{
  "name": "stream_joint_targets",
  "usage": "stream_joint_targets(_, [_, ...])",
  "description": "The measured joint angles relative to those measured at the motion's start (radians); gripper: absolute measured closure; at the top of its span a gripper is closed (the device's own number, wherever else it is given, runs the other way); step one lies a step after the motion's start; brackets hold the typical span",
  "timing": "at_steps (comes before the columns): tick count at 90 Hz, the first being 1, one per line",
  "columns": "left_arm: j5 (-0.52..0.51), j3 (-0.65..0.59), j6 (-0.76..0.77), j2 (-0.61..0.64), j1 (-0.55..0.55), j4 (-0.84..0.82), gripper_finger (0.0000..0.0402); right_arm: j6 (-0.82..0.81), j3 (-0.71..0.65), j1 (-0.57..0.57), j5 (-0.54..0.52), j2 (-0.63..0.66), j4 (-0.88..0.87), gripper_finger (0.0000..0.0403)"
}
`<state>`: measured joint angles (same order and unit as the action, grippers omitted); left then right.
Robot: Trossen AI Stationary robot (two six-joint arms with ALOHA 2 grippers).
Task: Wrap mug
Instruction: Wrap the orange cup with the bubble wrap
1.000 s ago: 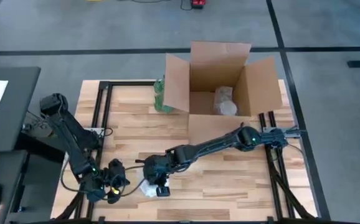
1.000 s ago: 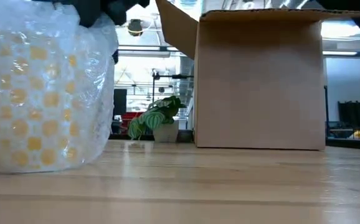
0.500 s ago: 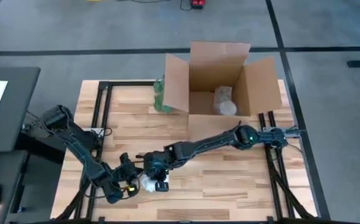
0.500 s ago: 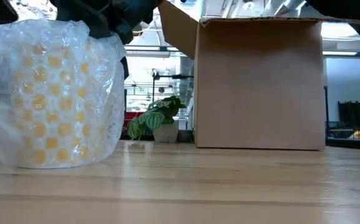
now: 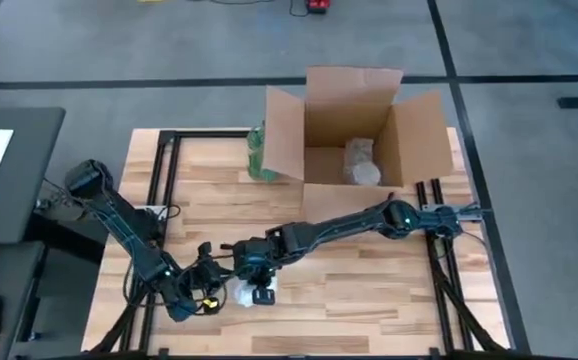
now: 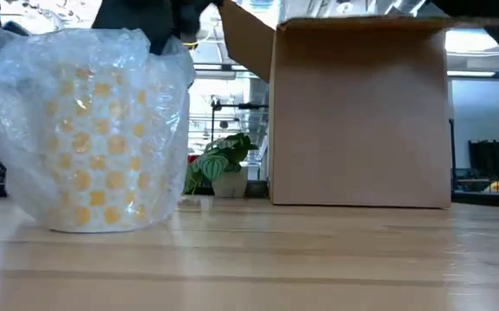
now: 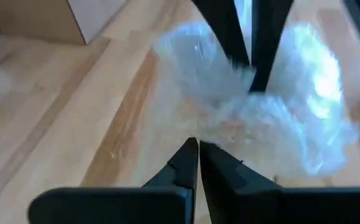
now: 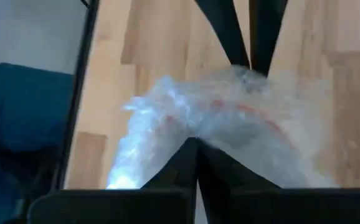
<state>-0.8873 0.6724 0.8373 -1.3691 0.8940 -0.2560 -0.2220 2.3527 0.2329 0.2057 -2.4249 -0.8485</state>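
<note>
- The right gripper (image 5: 260, 290) sits directly over the mug (image 6: 94, 142) near the table's near edge; in the right wrist view its fingers (image 8: 230, 28) are drawn close together with the top of the bubble wrap (image 8: 230, 137) pinched between them, so it is closed on the wrapping.
- The left gripper (image 5: 209, 290) is raised to the height of the mug's top, just left of it; in the left wrist view its fingers (image 7: 189, 165) are pressed together with almost no gap, the edge of the bubble wrap pinched between their tips.
- The mug stands upright on the wooden table (image 5: 369, 300), near the front edge and left of centre; in the low view it is covered all round in clear bubble wrap, a pattern of yellow-orange spots showing through, the loose wrap gathered at its top under the dark gripper.
- The right arm (image 5: 339, 228) stretches across the table from its base on the right; the left arm (image 5: 124, 230) reaches in from its base on the left.
- Farther off, an open cardboard box (image 5: 359, 130) stands at the far side of the table with a pale wrapped bundle (image 5: 360, 162) inside; a green plant (image 6: 219, 166) stands just left of the box.
</note>
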Motion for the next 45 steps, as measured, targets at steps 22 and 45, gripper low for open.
stream_joint_targets(22, [-0.034, 0.0, -0.042, 0.041, 0.0, 0.0, 0.0402, 0.039, 0.0, 0.002, -0.036, 0.032, 0.017, 0.0403])
stream_joint_targets(45, [-0.041, 0.0, -0.041, 0.041, -0.005, 0.0, 0.0402, 0.05, -0.003, -0.005, -0.075, -0.037, 0.022, 0.0403])
